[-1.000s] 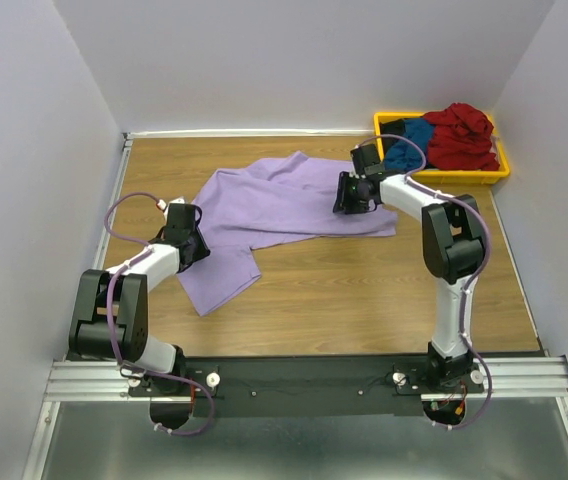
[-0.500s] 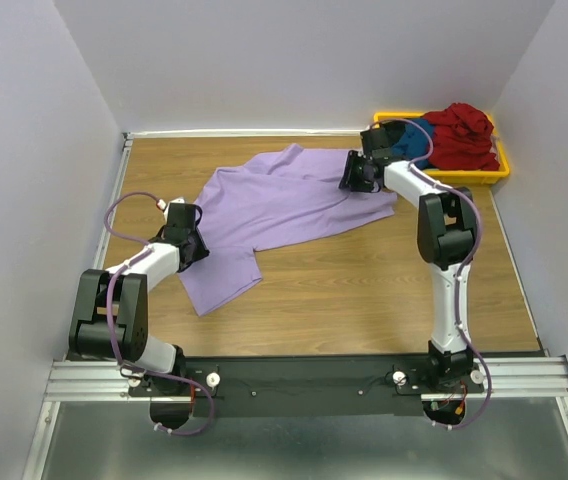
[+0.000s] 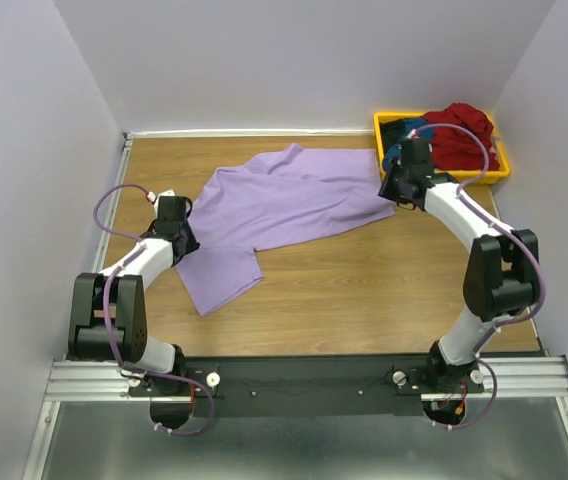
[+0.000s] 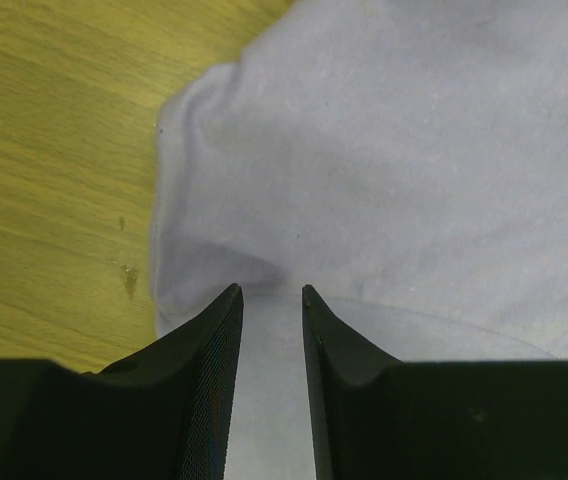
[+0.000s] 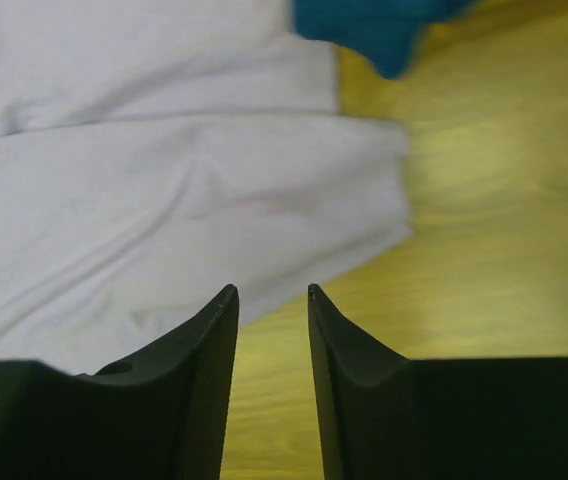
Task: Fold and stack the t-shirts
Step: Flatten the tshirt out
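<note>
The lavender shirt lies open but rumpled on the desk. It reaches from near the left edge, across the far half, to just short of the bin in the far right corner. Its widest part sits toward the far side. One flap runs down toward the near left and ends in a point on bare wood. Folds cross the cloth, and its right end is broad.

The red shirt is heaped in the right part of the bin and rises above the rim. The blue shirt and a bit of the black shirt show at the bin's left end, partly behind the right arm.

The left gripper is down at the lavender shirt's left border, where the cloth bunches into a raised fold beside bare wood. Its jaws stand a narrow gap apart with lavender cloth showing in that gap. I cannot tell whether they pinch it or only rest over it.

The right gripper is at the shirt's right end, just in front of the bin. Its jaws are slightly spread and hold nothing, with the shirt's edge and bare wood showing beneath them.
</note>
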Available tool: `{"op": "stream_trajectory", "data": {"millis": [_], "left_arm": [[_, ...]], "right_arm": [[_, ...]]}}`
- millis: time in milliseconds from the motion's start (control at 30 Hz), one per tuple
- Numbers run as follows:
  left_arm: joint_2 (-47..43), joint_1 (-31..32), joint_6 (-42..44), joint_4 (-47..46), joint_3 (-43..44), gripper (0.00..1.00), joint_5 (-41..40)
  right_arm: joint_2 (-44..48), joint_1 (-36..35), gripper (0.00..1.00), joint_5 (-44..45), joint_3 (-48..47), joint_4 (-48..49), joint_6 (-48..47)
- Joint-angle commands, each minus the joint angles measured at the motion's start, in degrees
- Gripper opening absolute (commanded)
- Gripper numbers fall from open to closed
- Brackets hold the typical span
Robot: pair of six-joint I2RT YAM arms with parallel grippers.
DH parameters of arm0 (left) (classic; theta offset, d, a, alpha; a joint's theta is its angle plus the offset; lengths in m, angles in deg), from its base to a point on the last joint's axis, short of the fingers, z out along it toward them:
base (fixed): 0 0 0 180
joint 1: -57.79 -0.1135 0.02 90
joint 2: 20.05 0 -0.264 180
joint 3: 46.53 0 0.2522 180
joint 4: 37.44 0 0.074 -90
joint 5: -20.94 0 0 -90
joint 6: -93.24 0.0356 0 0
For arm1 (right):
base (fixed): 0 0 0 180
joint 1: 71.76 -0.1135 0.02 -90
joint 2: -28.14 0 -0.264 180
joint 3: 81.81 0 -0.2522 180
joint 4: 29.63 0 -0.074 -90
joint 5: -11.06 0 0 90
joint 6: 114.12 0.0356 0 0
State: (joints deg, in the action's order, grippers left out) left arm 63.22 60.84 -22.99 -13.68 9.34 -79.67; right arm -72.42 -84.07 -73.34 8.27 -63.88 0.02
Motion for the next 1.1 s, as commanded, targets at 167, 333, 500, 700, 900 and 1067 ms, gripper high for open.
{"op": "stream_trajectory", "data": {"millis": [167, 333, 500, 700, 900, 1067], "left_arm": [[-7.76, -0.15, 1.45, 0.11, 0.70, 0.40, -1.16], [-14.25, -0.15, 2.59, 0.72, -0.88, 0.41, -2.40], [-17.52, -0.24, 2.42, -0.15, -3.26, 0.41, -2.14], [-16.29, -0.15, 2.42, -0.59, -2.82, 0.41, -1.60], [-15.94, -0.15, 3.04, -0.77, -2.47, 0.41, -2.13], [-15.33, -0.15, 3.12, -1.30, -2.21, 0.41, -1.52]], "right_arm": [[-1.92, 5.29, 0.31, -3.57, 7.87, 2.90, 4.25], [-7.02, 5.37, 0.30, -5.25, 4.71, 4.85, 4.95], [-10.62, 5.37, 0.30, -7.89, 0.67, 5.29, 6.09], [-14.23, 5.46, 0.30, -6.93, 1.54, 5.29, 7.24], [-8.01, 5.81, 0.28, -2.01, 11.45, 1.09, 5.57], [-1.59, 5.99, 0.29, 0.80, 15.69, -4.55, 5.04]]}}
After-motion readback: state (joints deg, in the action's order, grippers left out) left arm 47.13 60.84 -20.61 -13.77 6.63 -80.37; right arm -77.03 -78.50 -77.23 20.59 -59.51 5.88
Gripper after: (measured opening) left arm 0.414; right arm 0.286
